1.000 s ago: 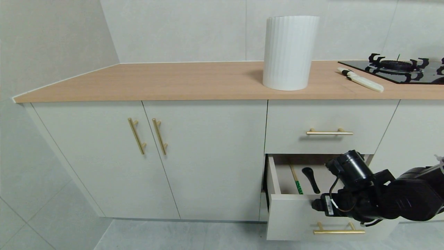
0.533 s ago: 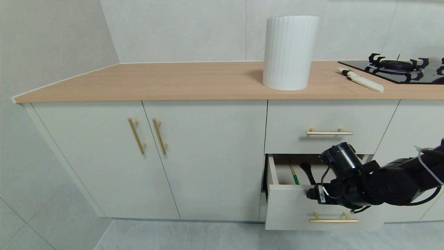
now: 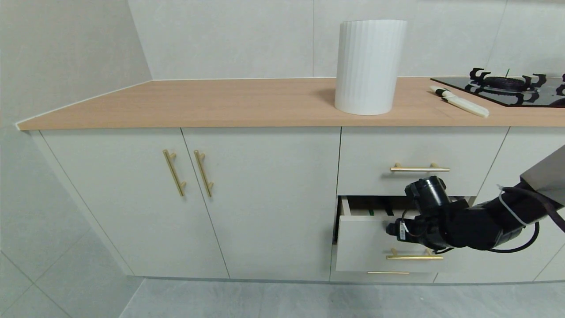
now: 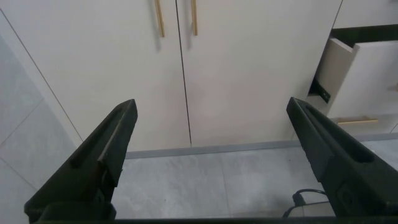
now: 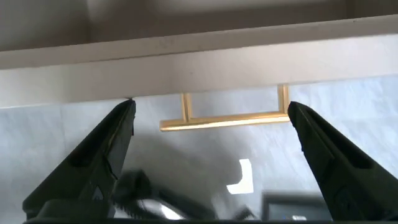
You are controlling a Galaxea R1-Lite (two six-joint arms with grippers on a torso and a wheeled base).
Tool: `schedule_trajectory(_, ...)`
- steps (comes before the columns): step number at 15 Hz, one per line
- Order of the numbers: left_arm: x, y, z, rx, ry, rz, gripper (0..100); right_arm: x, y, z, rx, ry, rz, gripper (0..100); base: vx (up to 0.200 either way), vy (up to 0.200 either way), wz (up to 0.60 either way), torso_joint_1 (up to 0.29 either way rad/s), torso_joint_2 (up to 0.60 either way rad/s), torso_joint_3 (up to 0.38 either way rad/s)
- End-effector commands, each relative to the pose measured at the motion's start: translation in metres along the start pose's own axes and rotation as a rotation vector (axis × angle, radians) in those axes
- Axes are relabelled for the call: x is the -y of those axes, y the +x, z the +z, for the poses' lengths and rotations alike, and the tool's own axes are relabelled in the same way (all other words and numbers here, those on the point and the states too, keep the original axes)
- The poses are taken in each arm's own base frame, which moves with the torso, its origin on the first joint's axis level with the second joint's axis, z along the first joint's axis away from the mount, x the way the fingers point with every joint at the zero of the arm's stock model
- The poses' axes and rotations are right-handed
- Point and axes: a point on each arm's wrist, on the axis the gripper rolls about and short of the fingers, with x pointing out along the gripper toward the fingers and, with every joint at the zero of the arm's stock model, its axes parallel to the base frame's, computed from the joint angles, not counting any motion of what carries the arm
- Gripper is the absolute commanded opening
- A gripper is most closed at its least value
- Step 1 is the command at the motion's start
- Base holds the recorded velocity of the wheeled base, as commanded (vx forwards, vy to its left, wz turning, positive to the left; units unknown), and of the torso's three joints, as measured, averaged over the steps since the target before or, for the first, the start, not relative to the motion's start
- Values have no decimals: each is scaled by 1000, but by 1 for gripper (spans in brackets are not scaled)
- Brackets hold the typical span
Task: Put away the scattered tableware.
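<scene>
The canister [image 3: 370, 66] is white and ribbed, the countertop [image 3: 220, 104] tan wood-grain, the drawer handle [image 3: 415, 257] gold.

Head view: looked forward and down over the tabletop [image 3: 220, 104] from well back, with the drawer [image 3: 366, 240] at 4 o'clock.
Left wrist view: faced the cabinet doors [image 4: 242, 68] and floor [image 4: 211, 180] from some way off, past the left pincer [image 4: 210, 109].
Right wrist view: sat close against the drawer, looking at its handle [image 5: 224, 121] past the right pincer [image 5: 210, 106].
Shared: the drawer appeared in all three.
</scene>
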Motion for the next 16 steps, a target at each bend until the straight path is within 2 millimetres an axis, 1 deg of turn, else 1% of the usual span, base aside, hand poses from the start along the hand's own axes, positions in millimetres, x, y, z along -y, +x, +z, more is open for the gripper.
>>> schedule_trajectory(1,0,0,0,1,0,0,100,4,16,-7,3,10,-27,100,0,0,0,0,0,0)
schedule_trajectory(6,0,0,0,1,0,0,100,13,44,-4,123,77,-58,100,0,0,0,0,0,0)
schedule_trajectory(8,0,0,0,-1,0,0,100,13,57,-4,186,102,-65,100,0,0,0,0,0,0)
schedule_trajectory(9,0,0,0,-1,0,0,100,13,59,-5,201,105,-63,100,0,0,0,0,0,0)
schedule_trajectory(10,0,0,0,1,0,0,100,15,67,-4,252,127,-70,100,0,0,0,0,0,0)
schedule_trajectory(16,0,0,0,-1,0,0,100,19,81,0,305,159,-84,100,0,0,0,0,0,0)
